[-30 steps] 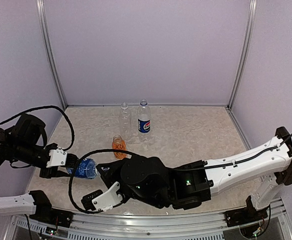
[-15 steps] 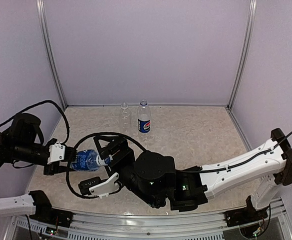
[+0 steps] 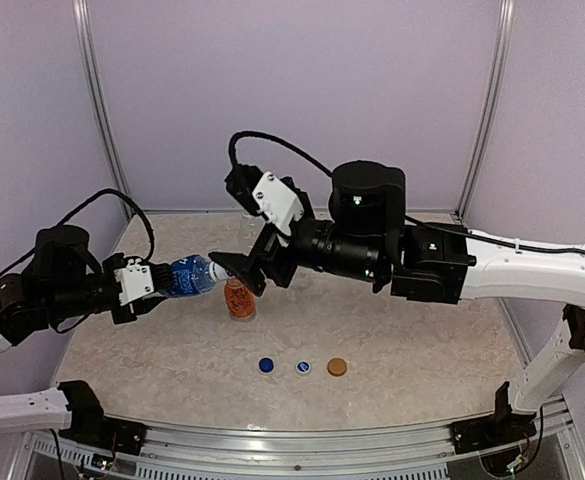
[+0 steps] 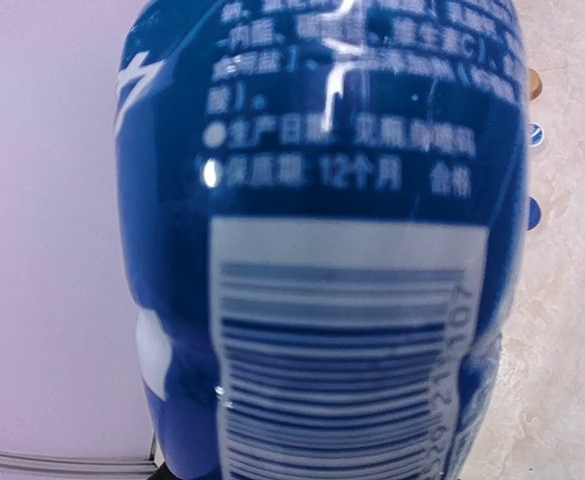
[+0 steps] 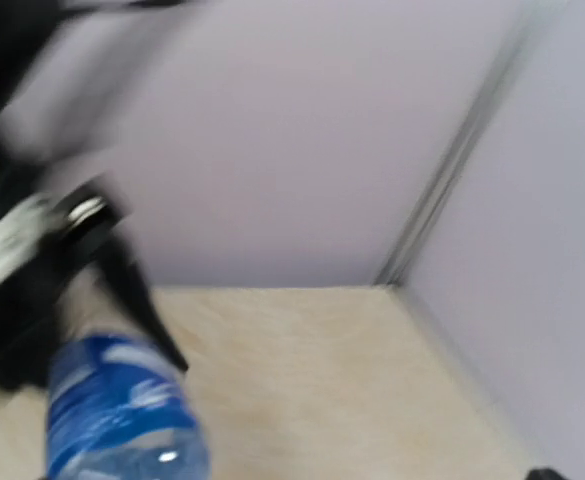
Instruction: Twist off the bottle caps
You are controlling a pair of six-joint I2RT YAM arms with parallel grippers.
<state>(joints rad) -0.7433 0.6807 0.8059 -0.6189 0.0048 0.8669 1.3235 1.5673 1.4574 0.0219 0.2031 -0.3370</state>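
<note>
Bright-blue-label bottle (image 3: 187, 275) hangs sideways above the surface (image 3: 422, 340), and my left fingers (image 3: 157, 293) are pinching its lower body. Its neck points at my right fingers (image 3: 237, 270), just beside them. Whether those are spread, I can't tell.

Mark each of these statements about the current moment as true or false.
1. The left tool holds the blue-labelled bottle off the table, lying roughly sideways. True.
2. The orange bottle lies on its side. False: it stands upright on the table.
3. Three loose caps lie in a row on the table, nearer the front edge than the orange bottle. True.
4. All the loose caps are orange. False: only the right-hand one is orange. The left one is blue and the middle one is whitish with blue.
5. The right tool rests on the table by the far right corner. False: it is raised, at the neck end of the blue-labelled bottle.
</note>
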